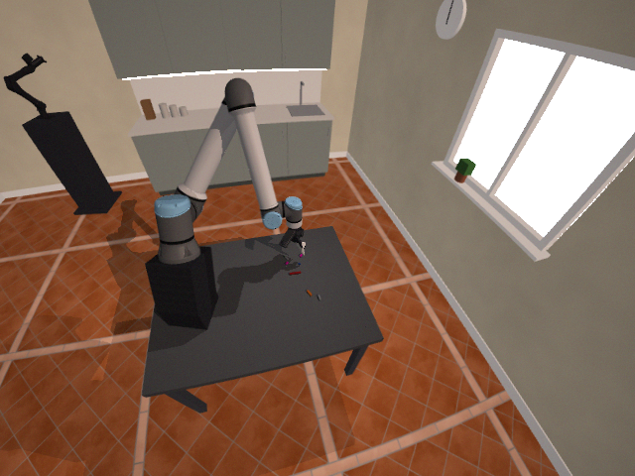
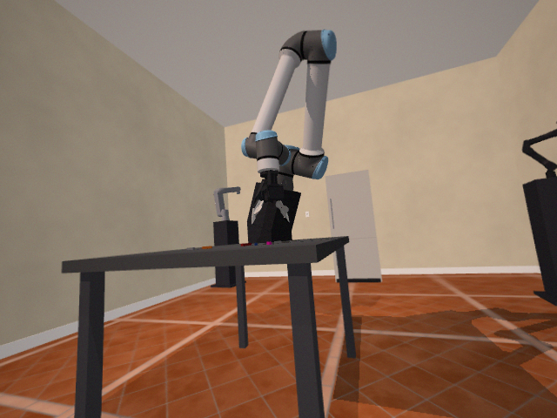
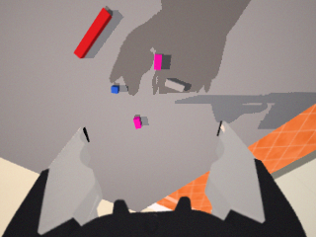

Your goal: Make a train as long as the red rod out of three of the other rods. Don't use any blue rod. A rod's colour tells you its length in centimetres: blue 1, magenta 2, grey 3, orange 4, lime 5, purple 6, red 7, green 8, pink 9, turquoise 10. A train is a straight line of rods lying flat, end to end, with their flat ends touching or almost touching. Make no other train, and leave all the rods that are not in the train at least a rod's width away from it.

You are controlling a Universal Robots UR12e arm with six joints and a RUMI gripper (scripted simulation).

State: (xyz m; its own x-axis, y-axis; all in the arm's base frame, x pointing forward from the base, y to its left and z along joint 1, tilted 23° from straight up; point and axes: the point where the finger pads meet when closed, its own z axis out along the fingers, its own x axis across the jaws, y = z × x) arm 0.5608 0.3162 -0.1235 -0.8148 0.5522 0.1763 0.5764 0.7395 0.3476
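My gripper (image 1: 303,248) (image 2: 270,220) (image 3: 153,124) is open and empty above the table. In the wrist view, one magenta rod (image 3: 137,121) lies slightly beyond the line between the fingertips. A second magenta rod (image 3: 158,61) lies farther up, with a grey rod (image 3: 175,84) slanted close below it, apart. A small blue rod (image 3: 115,89) lies to the left. The red rod (image 3: 93,34) (image 1: 294,273) lies diagonally at upper left. An orange rod (image 1: 309,293) (image 2: 206,247) and another grey rod (image 1: 318,297) lie farther off, outside the wrist view, apart from each other.
The dark table (image 1: 246,327) (image 2: 179,259) carries the robot's black base block (image 1: 182,292) at one side. The table's edge shows at lower right in the wrist view, with tiled floor (image 3: 291,133) beyond. The arm's shadow covers the grey rod and the second magenta rod's surroundings.
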